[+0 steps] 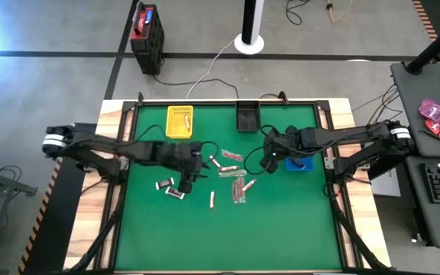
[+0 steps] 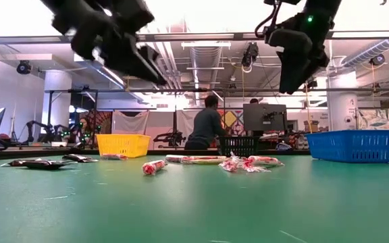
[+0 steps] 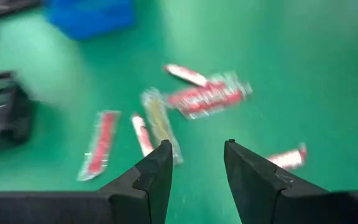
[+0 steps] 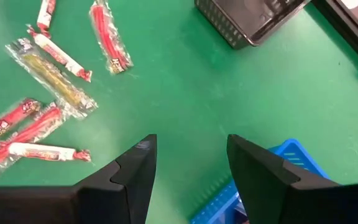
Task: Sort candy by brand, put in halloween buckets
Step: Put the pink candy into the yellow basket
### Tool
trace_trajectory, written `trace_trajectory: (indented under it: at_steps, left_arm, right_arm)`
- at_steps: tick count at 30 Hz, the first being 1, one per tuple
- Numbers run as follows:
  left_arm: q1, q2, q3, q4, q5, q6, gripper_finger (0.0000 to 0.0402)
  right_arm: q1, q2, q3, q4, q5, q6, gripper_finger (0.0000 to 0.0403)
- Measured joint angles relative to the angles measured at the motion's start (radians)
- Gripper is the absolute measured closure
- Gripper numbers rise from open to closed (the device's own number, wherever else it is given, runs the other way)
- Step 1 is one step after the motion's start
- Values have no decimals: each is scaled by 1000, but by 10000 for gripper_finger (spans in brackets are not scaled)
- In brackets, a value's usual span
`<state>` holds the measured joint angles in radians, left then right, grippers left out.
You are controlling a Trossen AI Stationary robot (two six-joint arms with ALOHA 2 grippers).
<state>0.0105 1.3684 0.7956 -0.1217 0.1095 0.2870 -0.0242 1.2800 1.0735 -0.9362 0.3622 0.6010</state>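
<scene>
While left tool (image 3: 196, 163) hovers, fingers apart, empty, candy (image 3: 207, 98) ahead on table (image 3: 316, 74), right tool (image 4: 191, 158) hangs wide, empty, blue bucket (image 4: 278, 165) just beneath.

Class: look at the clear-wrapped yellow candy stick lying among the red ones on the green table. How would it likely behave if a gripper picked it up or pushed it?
The yellow candy stick looks thin and small, so it is probably light. Its glossy, crinkled wrapper may slip between fingers. It lies flat on the table, so a push would likely slide it, not roll it.
</scene>
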Motion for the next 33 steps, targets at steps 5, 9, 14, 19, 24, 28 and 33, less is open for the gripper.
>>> trace_trajectory:
  at_steps: [5,9,14,19,24,28,33]
  left_arm:
    - [99,149,96,-113,81,252,278]
    - [128,270,171,-151,-25,306,280]
    - [182,388,265,-253,72,345,280]
    - [229,441,295,-252,79,348,272]
    - [244,474,302,-241,74,368,251]
    - [243,496,298,-219,57,410,244]
    - [245,510,297,-204,57,422,254]
  right_arm:
    - [0,0,-10,0,0,-1,213]
    - [0,0,-11,0,0,0,213]
    - [0,0,-12,0,0,0,213]
    - [0,-1,-14,0,1,-1,213]
    - [0,-1,-14,-1,1,-3,213]
    - [0,-1,-14,0,1,-13,213]
    - [0,-1,-15,0,1,-14,213]
